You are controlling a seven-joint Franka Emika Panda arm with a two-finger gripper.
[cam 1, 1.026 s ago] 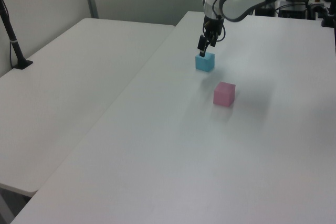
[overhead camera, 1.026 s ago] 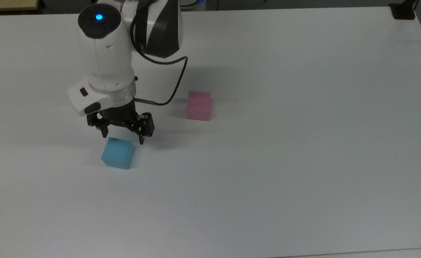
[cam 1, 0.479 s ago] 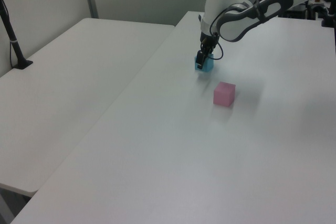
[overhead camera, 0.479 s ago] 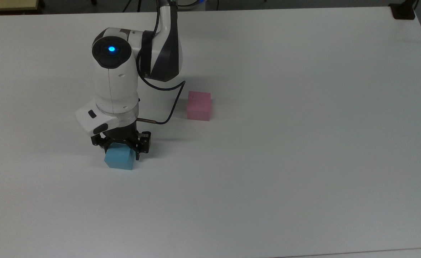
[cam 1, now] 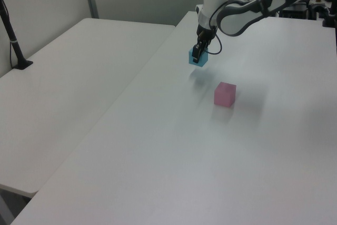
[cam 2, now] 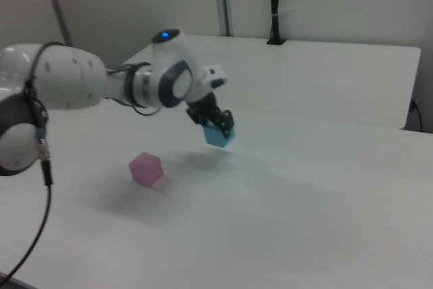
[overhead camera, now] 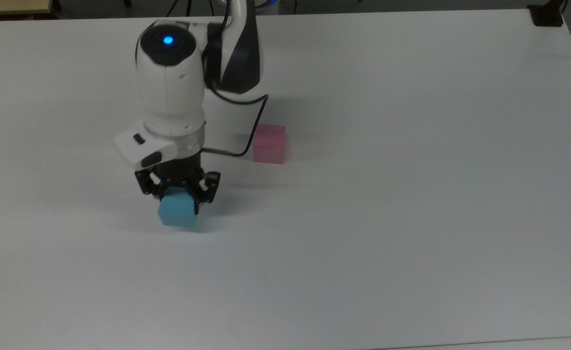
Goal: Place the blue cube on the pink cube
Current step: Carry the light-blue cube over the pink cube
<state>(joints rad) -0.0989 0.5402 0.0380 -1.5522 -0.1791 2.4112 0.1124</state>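
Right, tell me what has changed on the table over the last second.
The gripper came down over the blue cube, shut on it and lifted it off the table; in the left view it now hangs above its shadow. It has also shifted a little toward the top view's right. The pink cube stayed where it was.

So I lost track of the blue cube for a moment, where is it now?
The blue cube is clamped in the gripper, lifted off the white table, to the lower left of the pink cube in the top view.
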